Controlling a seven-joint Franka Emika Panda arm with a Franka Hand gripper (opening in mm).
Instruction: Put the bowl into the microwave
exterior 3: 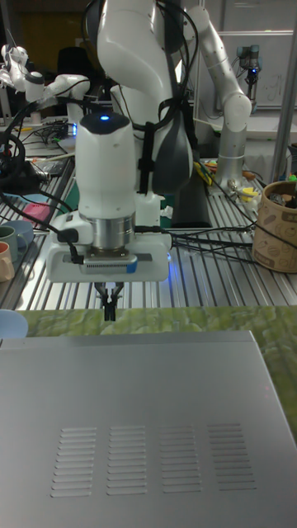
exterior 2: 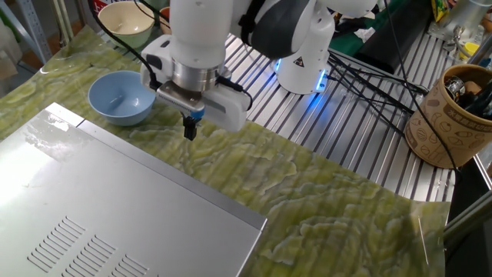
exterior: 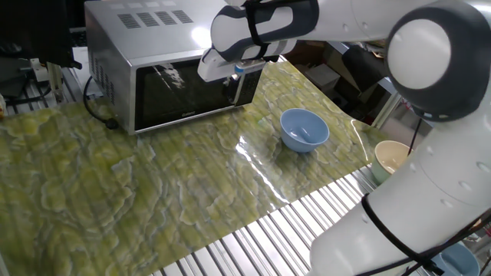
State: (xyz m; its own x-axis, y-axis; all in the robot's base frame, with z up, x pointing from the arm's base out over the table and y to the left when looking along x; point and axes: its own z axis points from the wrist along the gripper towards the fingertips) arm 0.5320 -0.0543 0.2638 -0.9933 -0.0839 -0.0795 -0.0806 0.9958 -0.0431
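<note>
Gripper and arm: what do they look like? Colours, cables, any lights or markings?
The arm is glossy white with dark grey joint sections and rounded links. Black cables run along it. The gripper has a white boxy body with a ribbed vent strip on its face, and short, thin black fingers with a small blue part just above them. A blue light glows on the arm's white base.

Robotics lab, not kitchen. Microwave sits on green marbled mat laid over ribbed aluminium bench. Behind microwave: white robot arm base with blue light, loose black cables, second white arm, brown tub of tools beside cables.
</note>
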